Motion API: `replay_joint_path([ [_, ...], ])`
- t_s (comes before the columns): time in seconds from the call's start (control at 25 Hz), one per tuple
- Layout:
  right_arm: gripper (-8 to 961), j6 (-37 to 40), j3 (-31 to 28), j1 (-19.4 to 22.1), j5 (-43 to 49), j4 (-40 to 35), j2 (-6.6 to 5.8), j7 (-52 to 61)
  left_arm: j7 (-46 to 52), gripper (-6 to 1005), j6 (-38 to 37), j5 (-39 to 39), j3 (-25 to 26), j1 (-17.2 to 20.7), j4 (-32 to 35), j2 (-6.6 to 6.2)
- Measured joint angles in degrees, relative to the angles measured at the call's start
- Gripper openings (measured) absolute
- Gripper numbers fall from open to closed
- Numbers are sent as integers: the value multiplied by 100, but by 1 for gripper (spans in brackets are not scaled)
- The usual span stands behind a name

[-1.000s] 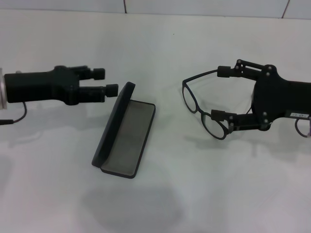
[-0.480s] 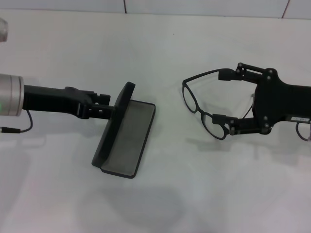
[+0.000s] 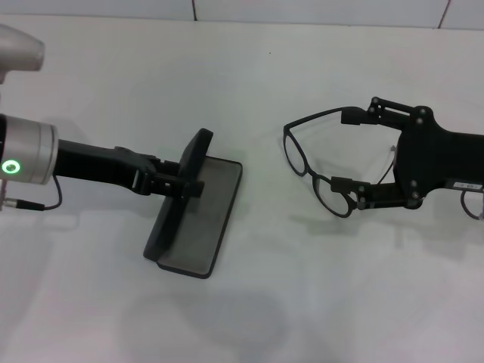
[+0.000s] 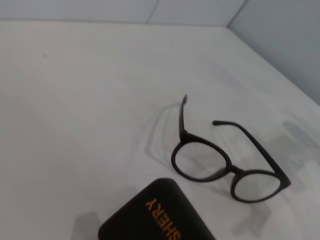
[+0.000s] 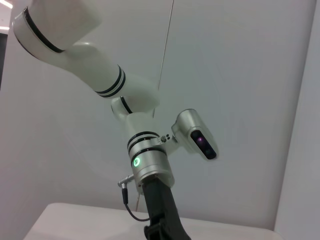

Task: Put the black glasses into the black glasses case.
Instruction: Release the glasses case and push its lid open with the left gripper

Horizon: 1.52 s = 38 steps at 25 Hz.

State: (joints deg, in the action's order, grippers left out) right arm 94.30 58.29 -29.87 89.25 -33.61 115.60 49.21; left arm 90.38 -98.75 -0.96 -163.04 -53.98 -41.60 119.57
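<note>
The black glasses case lies open left of centre, grey lining up, its lid standing tilted along the left side. My left gripper reaches in from the left and lies across the lid's upper edge. The left wrist view shows the lid's outside with orange lettering very close. The black glasses rest on the table to the right, temple arms unfolded; they also show in the left wrist view. My right gripper is open well above their right side.
The tabletop is plain white, with a tiled wall edge along the back. The right wrist view shows only my left arm against the wall. A thin cable hangs off the left wrist.
My left gripper has moved right and lower, from clear of the case to lying across the lid's upper edge. The right gripper has hardly moved.
</note>
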Motion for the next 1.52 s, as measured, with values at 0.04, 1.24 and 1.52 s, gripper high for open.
replay_joint_path([
  [0.04,873,0,0,-11,-2,0,3,0,13,815,20,-42,0,-18,14,0],
  [1.24,872,52,24,23,25,-32,-22,-48,297,522,494,-345,0,-298,153,-28],
  [1.52,872,403,25,77,278,-105,-49,-101,-19,481,648,-311,-1,-344,132,-77],
])
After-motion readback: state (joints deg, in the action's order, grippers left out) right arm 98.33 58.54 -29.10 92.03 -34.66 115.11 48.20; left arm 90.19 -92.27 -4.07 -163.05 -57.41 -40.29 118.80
